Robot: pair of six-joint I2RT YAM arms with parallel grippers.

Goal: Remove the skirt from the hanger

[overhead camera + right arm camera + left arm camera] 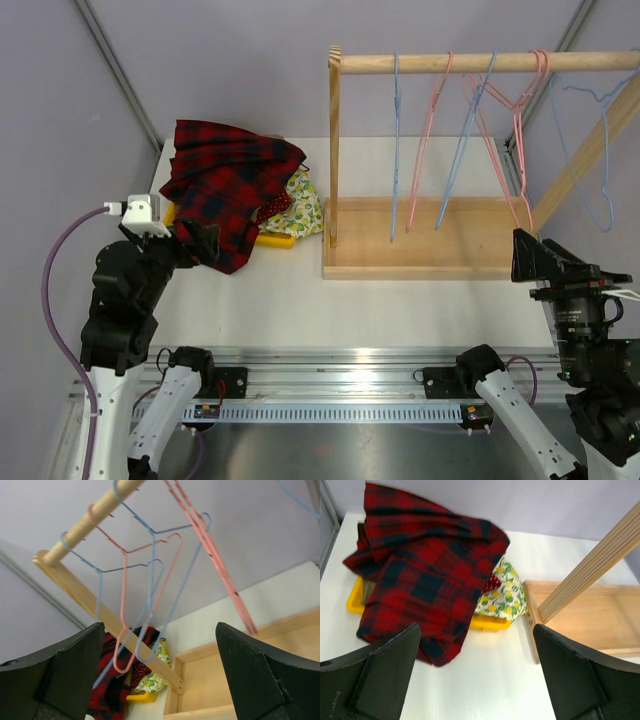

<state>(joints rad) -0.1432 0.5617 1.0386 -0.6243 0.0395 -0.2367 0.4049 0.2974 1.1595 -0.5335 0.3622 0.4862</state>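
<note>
The red and navy tartan skirt [230, 185] lies crumpled over a yellow tray [275, 238] at the back left, with no hanger visible in it. It fills the upper left of the left wrist view [425, 575] and shows small in the right wrist view [107, 690]. My left gripper [205, 243] is open and empty high above the table. Several pale-blue hangers [395, 150] hang bare on the wooden rod [480, 62]. My right gripper [525, 255] is open and empty, at the rack's right end, facing the hangers [160, 627].
Pink hangers [428, 140] hang between the blue ones. The wooden rack's base [430, 240] lies right of the tray. A lemon-print garment [505, 592] and a red dotted one [491, 583] lie in the tray under the skirt.
</note>
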